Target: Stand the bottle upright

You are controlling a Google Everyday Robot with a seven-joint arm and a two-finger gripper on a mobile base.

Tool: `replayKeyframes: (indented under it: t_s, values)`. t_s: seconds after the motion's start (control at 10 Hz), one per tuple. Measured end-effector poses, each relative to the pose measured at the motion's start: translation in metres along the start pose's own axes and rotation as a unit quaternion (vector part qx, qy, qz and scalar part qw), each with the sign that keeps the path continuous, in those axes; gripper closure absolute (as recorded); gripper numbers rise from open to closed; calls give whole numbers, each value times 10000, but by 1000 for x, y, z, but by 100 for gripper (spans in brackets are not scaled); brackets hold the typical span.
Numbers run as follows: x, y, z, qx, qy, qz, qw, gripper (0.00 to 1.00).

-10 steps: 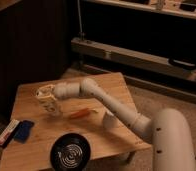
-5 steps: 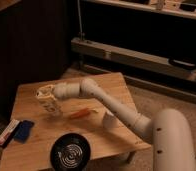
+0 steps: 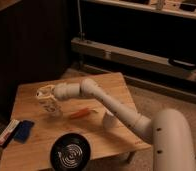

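Observation:
The bottle (image 3: pixel 52 104) is a small whitish plastic bottle with a pale printed label. It stands nearly upright on the wooden table (image 3: pixel 106 85), left of centre, tilted slightly. My gripper (image 3: pixel 45 93) sits at the bottle's top end, at the tip of the white arm (image 3: pixel 98 97) that reaches in from the lower right. The bottle's cap is hidden by the gripper.
An orange carrot (image 3: pixel 80 113) lies just right of the bottle. A white paper cup (image 3: pixel 110 120) stands under the arm. A black round bowl (image 3: pixel 70 153) sits at the front edge. A blue object (image 3: pixel 23 131) and a flat white-and-red box (image 3: pixel 7 133) lie at the left edge.

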Motion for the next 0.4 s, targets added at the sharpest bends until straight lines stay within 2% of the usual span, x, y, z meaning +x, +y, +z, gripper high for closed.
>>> replayKeyframes:
  t_s: [0.3, 0.4]
  values:
    - [1, -1, 0, -5, -5, -2, 10000, 78]
    - [1, -1, 0, -8, -7, -3, 10000, 73]
